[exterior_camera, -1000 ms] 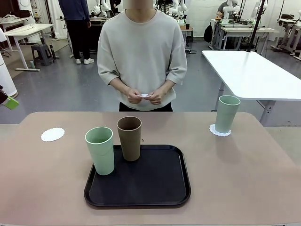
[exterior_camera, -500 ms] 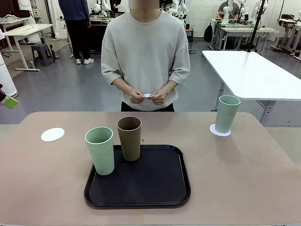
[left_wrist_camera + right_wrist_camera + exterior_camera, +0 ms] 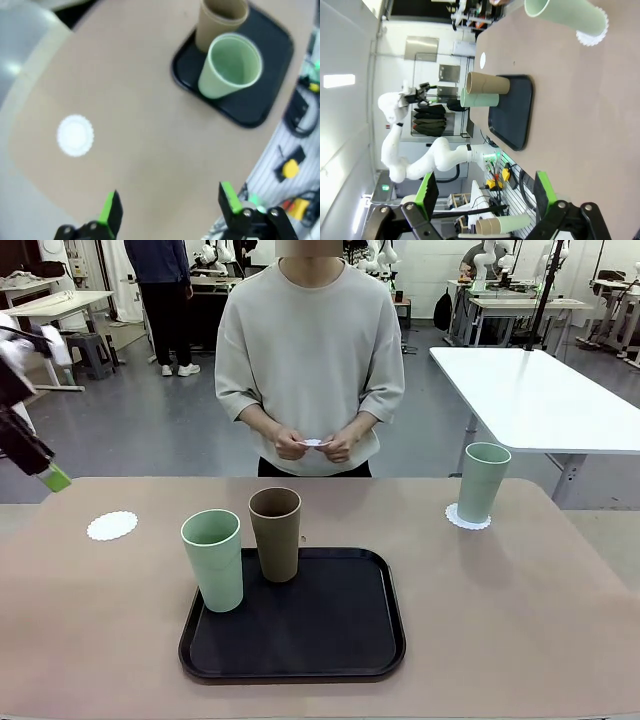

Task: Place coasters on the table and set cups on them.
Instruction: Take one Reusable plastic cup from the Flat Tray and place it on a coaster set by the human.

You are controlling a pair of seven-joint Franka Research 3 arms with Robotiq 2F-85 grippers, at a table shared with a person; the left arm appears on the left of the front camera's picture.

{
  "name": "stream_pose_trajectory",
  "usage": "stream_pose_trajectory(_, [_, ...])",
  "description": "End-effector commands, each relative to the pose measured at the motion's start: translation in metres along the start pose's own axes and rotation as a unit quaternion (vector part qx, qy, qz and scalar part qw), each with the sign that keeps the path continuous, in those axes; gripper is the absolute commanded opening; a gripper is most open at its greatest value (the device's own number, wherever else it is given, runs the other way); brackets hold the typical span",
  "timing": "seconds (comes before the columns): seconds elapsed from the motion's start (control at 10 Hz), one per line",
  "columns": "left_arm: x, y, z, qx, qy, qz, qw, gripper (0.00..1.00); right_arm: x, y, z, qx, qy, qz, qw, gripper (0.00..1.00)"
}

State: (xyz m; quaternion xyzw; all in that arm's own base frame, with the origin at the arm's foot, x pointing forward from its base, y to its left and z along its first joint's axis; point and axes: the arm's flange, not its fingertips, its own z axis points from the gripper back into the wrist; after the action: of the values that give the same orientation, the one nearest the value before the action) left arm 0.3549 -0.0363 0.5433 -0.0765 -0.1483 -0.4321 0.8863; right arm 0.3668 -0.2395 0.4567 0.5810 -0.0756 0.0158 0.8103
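Note:
One white lacy coaster (image 3: 112,526) lies bare on the left of the beige-pink table (image 3: 500,620). A mint green cup (image 3: 483,483) stands on a second coaster (image 3: 468,518) at the far right. Another mint cup (image 3: 213,560) and a brown cup (image 3: 275,534) stand on the black tray (image 3: 330,630). The person at the far side holds a third coaster (image 3: 313,443) in both hands. My left gripper (image 3: 52,478) hangs above the table's far left corner; in its wrist view it (image 3: 169,204) is open and empty above the bare coaster (image 3: 75,135). My right gripper (image 3: 484,192) is open and empty, well back from the mint cup (image 3: 567,17).
A white-topped table (image 3: 540,400) stands behind at the right. The tray (image 3: 255,107) takes up the middle front, with bare tabletop on both sides of it. Cables and small parts (image 3: 295,165) lie beyond the table's near edge.
My left arm has swung further into the front view, its green fingertip now lower and more to the right. Cups and coasters have not moved.

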Motion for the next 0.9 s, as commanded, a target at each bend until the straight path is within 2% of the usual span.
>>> stream_pose_trajectory(0.0, [0.028, 0.033, 0.001, -0.054, 0.004, -0.094, 0.994, 1.0, 0.0, 0.001, 0.0, 0.0, 0.0, -0.008, 1.0, 1.0])
stream_pose_trajectory(0.2, [0.018, 0.045, -0.018, -0.131, -0.085, -0.187, 0.97, 1.0, 0.0, 0.001, 0.0, 0.0, 0.0, -0.008, 1.0, 1.0])
stream_pose_trajectory(0.3, [0.009, 0.047, -0.031, -0.164, -0.139, -0.205, 0.955, 1.0, 0.0, 0.001, 0.0, 0.0, 0.0, -0.008, 1.0, 1.0])
stream_pose_trajectory(0.6, [-0.017, 0.043, -0.067, -0.269, -0.241, -0.228, 0.904, 1.0, 0.0, 0.001, 0.0, 0.0, 0.0, -0.008, 1.0, 1.0])
stream_pose_trajectory(0.8, [-0.026, 0.036, -0.085, -0.274, -0.306, -0.249, 0.877, 1.0, 0.0, 0.001, 0.0, 0.0, 0.0, -0.008, 1.0, 1.0])
